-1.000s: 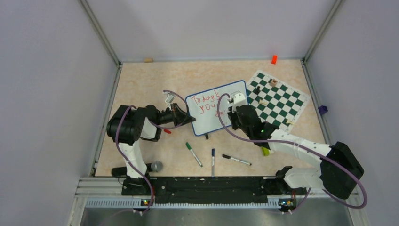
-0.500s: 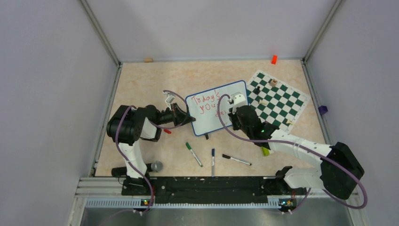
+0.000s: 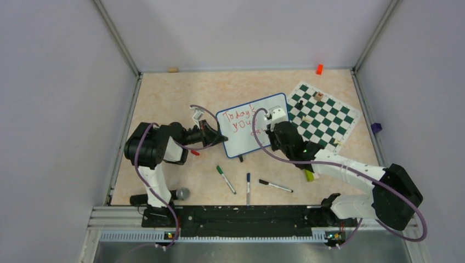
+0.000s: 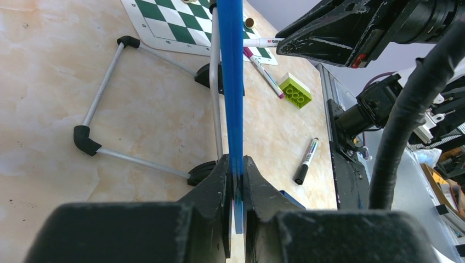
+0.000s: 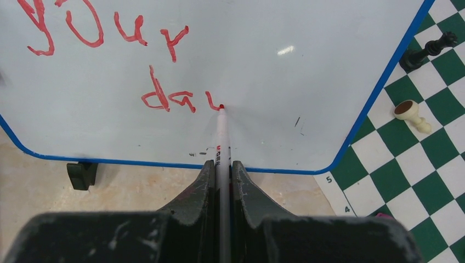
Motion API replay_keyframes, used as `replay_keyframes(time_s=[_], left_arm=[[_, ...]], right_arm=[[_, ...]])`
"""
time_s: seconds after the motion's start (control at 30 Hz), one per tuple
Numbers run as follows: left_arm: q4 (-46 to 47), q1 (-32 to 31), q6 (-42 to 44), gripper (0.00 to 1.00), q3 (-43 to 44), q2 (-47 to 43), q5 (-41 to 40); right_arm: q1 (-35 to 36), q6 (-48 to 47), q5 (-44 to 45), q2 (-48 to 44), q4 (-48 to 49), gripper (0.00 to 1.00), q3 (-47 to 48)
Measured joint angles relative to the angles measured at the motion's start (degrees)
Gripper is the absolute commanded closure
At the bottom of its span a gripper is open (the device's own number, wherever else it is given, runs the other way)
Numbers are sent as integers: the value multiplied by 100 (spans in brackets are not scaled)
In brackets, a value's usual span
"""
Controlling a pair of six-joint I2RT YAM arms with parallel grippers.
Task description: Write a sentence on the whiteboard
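1. At the near edge of the surface (image 3: 164, 93), loose markers (image 3: 248, 186) lie flat
2. The left gripper (image 4: 236, 164) is clenched on the blue frame of the whiteboard (image 3: 238, 139), which stands propped mid-surface on its feet
3. The right gripper (image 5: 221, 164) is clamped on a red marker (image 5: 221, 131), its tip touching the board
4. The sentence (image 5: 155, 93) reads "Today's your da" plus one stroke; I judge only the final "y" is left
5. The top line is cut off in the wrist view and small from above
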Motion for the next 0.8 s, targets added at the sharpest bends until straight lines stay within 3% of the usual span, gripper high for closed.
replay_keyframes(time_s=[0.8], left_arm=[[-2,0,0,100,0,2,-7]], right_arm=[[0,-55,92,114,-87,100,212]])
